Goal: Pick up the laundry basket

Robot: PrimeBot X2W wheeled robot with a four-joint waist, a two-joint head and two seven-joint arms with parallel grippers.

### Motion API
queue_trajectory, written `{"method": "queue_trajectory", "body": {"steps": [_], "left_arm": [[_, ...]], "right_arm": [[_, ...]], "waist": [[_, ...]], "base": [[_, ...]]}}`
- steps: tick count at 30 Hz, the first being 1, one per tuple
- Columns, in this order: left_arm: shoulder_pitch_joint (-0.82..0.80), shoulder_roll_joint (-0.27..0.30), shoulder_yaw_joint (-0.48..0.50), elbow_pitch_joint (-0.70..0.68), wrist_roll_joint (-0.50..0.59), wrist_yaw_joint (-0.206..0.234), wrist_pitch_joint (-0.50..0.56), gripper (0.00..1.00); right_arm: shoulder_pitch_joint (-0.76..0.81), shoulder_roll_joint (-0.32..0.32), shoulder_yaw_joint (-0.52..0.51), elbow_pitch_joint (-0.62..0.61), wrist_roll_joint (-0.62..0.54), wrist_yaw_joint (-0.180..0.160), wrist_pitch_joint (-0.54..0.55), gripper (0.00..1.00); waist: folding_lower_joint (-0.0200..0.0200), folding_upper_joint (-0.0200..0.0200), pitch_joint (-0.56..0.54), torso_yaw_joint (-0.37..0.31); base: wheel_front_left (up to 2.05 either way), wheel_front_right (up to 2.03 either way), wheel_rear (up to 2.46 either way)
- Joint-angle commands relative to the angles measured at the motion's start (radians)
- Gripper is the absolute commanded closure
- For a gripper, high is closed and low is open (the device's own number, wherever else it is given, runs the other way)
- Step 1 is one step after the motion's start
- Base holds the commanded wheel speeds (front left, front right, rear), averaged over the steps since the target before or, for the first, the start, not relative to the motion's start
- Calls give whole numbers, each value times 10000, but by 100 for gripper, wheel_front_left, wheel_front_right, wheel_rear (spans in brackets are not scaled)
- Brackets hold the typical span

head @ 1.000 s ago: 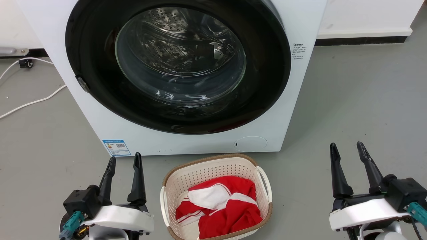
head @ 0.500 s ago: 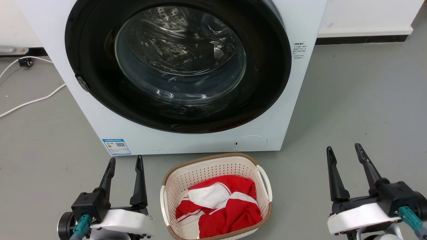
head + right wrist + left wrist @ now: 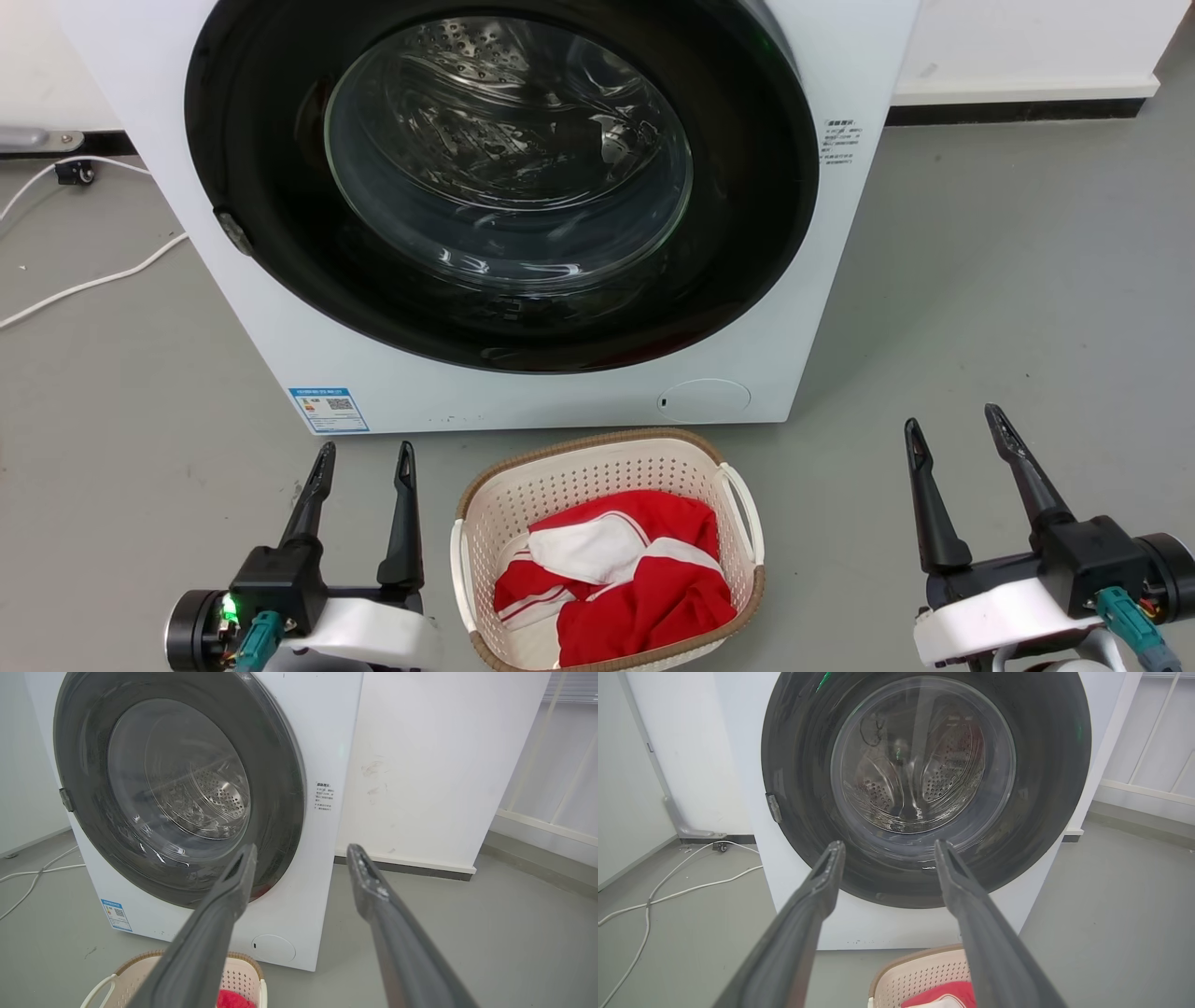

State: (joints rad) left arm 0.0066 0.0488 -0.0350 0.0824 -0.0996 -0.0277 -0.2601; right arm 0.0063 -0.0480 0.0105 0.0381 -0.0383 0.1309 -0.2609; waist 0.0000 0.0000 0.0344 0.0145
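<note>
The left end effector (image 3: 366, 450) and the right end effector (image 3: 950, 417) both have their fingers apart and hold nothing. The laundry basket (image 3: 579, 485) stands on the floor between them, nearer the left one. A red and white garment (image 3: 644, 597) lies inside it.

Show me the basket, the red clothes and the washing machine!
laundry basket (image 3: 579, 478), head view, far perforated wall.
red clothes (image 3: 653, 616), head view, red fold.
washing machine (image 3: 523, 401), head view, white front panel.

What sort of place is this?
Probably a laundry corner of a utility room or lab: a front-loading washer on a grey floor, with a basket of red-and-white clothes before it.
</note>
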Motion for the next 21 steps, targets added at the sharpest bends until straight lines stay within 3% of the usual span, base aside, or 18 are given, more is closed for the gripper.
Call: {"method": "queue_trajectory", "body": {"steps": [1, 21], "left_arm": [[104, 28, -15, -36, 102, 13, -80, 0], [151, 27, -40, 0, 91, 200, -80, 0]], "right_arm": [[146, -40, 7, 44, -38, -3, -46, 0], [129, -39, -81, 222, 389, -3, -45, 0]], "waist": [[0, 0, -8, 9], [0, 0, -83, 43]], "base": [[0, 0, 0], [0, 0, 0]]}}
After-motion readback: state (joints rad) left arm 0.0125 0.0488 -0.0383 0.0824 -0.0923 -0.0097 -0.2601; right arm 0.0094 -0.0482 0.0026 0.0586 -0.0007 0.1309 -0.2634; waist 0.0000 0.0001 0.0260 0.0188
